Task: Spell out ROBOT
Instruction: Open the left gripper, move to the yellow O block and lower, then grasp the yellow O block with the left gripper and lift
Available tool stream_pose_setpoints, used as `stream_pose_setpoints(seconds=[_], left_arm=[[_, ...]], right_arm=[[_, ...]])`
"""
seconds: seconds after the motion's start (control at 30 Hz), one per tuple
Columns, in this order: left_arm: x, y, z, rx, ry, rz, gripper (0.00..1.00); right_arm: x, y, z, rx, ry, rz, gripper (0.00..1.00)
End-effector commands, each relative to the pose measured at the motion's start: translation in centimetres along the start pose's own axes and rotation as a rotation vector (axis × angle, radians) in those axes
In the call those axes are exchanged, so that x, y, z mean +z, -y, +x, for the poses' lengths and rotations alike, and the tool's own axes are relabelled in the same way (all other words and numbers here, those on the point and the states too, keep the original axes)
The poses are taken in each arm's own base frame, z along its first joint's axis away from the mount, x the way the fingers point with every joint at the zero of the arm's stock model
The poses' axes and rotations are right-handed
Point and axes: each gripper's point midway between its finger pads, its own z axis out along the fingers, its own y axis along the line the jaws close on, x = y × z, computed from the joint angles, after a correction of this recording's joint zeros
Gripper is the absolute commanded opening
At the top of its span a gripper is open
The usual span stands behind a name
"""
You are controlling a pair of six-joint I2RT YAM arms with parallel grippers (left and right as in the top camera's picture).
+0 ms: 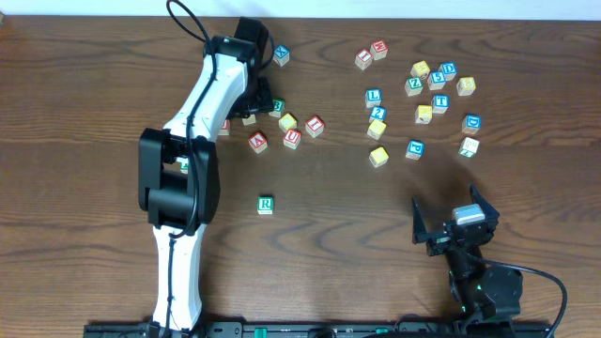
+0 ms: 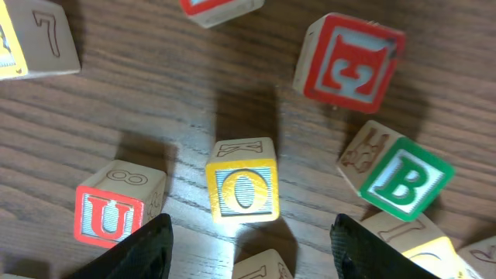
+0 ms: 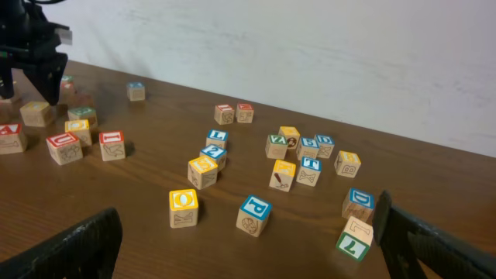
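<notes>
The green R block (image 1: 266,204) stands alone at mid-table. My left gripper (image 1: 266,103) is open over the left cluster. In the left wrist view its fingers (image 2: 252,252) frame a yellow O block (image 2: 242,190), which sits just ahead of them, untouched. A red U block (image 2: 108,213) is to its left and a green B block (image 2: 407,182) to its right. In the overhead view these are the O (image 1: 287,121), the U (image 1: 292,137) and the B (image 1: 278,105). My right gripper (image 1: 451,216) is open and empty near the front; its fingers (image 3: 248,256) face a second yellow O block (image 3: 184,207) and a blue P block (image 3: 309,170).
Several loose letter blocks lie at the back right, among them a blue P (image 3: 254,215), a green 7 (image 3: 353,240) and a blue D (image 3: 359,203). A red block (image 2: 349,62) lies beyond the O. The left arm (image 1: 192,141) spans the table's left side.
</notes>
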Motion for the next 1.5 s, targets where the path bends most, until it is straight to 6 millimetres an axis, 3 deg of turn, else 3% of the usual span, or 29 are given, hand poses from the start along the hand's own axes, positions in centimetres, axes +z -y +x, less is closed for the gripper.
stream_pose_setpoints(seconds=[0.0, 0.4, 0.93, 1.47], left_arm=[[0.6, -0.7, 0.5, -0.019, -0.013, -0.033, 0.64], [1.2, -0.1, -0.8, -0.024, 0.045, -0.004, 0.64], [3.2, -0.3, 0.0, -0.022, 0.012, -0.019, 0.62], [3.2, -0.1, -0.3, -0.023, 0.025, -0.014, 0.41]], right_arm=[[0.0, 0.0, 0.0, 0.011, -0.001, 0.0, 0.99], [0.0, 0.0, 0.0, 0.011, -0.001, 0.0, 0.99], [0.0, 0.0, 0.0, 0.011, -0.001, 0.0, 0.99], [0.0, 0.0, 0.0, 0.011, -0.001, 0.0, 0.99]])
